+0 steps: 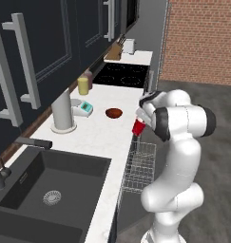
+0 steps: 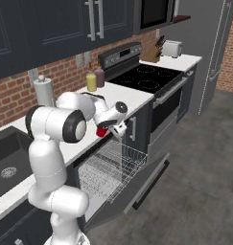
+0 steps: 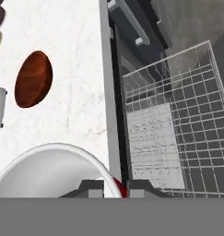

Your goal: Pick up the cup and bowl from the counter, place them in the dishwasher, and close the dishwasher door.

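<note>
Along the white counter [image 1: 95,137] of the dark-cabineted kitchen, the pincer [image 1: 141,124] is carrying the cup [image 1: 138,127] at the counter's front edge, its fingers pinching the white-lined rim above the pulled-out rack [image 2: 113,165] of the dishwasher [image 2: 119,180]. The cup is looking light, rigid and smooth-walled, so a rim pinch is probably holding it but could slip. The bowl [image 1: 114,113] is lying on the counter; shallow and stiff, it is likely best taken by its rim.

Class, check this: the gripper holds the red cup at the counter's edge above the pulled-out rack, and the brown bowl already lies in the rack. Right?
Not quite. The bowl lies on the counter, not in the rack, as the left base view shows. The gripper does hold the cup there.
</note>
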{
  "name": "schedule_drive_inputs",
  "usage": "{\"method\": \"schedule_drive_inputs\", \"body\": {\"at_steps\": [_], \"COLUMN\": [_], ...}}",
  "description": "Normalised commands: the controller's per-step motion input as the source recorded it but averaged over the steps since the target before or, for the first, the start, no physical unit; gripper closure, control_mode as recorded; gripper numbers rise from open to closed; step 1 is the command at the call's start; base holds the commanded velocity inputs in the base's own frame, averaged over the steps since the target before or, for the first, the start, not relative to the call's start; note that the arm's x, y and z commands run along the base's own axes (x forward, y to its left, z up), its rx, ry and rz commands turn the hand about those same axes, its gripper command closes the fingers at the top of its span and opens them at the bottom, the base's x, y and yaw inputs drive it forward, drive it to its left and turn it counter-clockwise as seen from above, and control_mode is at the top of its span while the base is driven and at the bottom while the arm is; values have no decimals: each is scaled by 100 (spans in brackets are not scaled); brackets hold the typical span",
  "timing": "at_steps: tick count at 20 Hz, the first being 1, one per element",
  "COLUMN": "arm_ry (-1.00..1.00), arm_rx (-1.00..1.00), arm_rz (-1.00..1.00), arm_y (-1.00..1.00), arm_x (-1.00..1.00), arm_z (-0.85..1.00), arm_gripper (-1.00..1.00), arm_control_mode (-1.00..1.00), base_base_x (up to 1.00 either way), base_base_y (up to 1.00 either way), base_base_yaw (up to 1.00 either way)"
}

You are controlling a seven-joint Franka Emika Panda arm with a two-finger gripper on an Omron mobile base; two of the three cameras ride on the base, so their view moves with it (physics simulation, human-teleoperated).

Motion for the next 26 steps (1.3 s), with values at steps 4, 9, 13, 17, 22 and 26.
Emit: {"method": "schedule_drive_inputs", "body": {"at_steps": [4, 9, 13, 17, 22, 26], "arm_ry": [-1, 2, 10, 14, 14, 14], "arm_rx": [7, 16, 26, 29, 23, 14], "arm_rz": [-6, -1, 0, 0, 0, 0], "arm_y": [-100, -99, -75, -31, 4, 26], "arm_x": [-31, 6, 31, 35, 38, 56], "arm_z": [-10, -49, -70, -86, -86, -68], "arm_gripper": [100, 100, 100, 100, 100, 100], "arm_control_mode": [-100, -100, -100, -100, -100, -100], "base_base_x": [0, 0, 0, 0, 0, 0], "base_base_y": [0, 0, 0, 0, 0, 0], "base_base_yaw": [0, 0, 0, 0, 0, 0]}}
